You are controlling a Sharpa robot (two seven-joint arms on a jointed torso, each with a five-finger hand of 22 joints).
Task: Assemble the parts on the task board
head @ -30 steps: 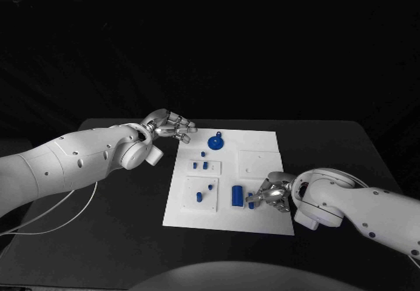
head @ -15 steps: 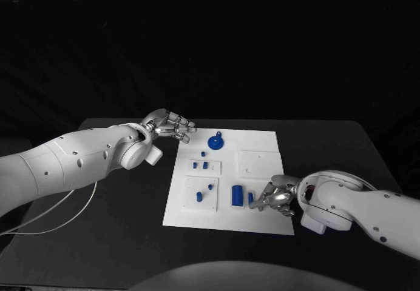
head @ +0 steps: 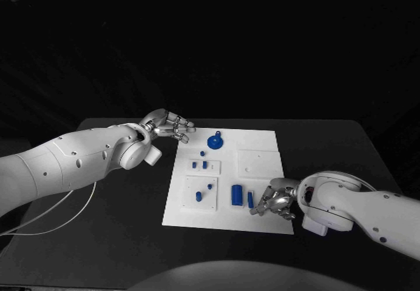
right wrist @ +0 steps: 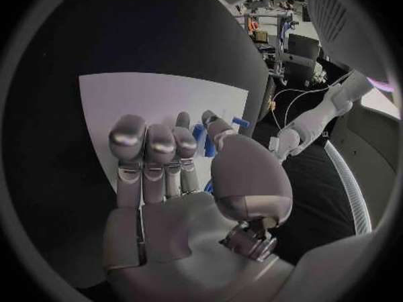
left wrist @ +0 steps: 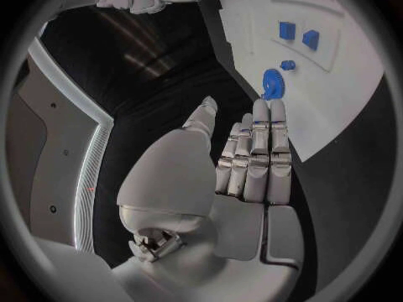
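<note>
Right hand (head: 275, 203) is hovering low over the near right part of the board (head: 263, 160), fingers (right wrist: 155, 151) lying close together and bent down toward the plate. Its fingertips are sitting just beside a small upright blue peg (head: 250, 198); whether they are touching or holding it, cannot tell. In the right wrist view the peg (right wrist: 200, 138) is showing past the fingertips, partly hidden by them.

Just left of that peg, a larger blue cylinder (head: 237, 194) is lying on the board, long axis running near to far. Further left, a raised white panel (head: 201, 193) is carrying a small round blue part (head: 198, 196) and a slim blue pin (head: 211, 187) beside it.

Beyond that, a smaller panel (head: 206, 165) is holding two short blue blocks (head: 195, 164), side by side. To the right of it, a square white panel (head: 259, 162) is lying flat.

At the far end of the board, a blue disc (head: 215, 143) with a small knob is resting a little left of the middle.

Left hand (head: 170, 127) is hanging just off the far left corner of the board, over the black table (head: 114, 212). Its fingers (left wrist: 262, 147) are extended straight and side by side, nothing held, pointing toward the disc (left wrist: 272, 83) and apart from it.
</note>
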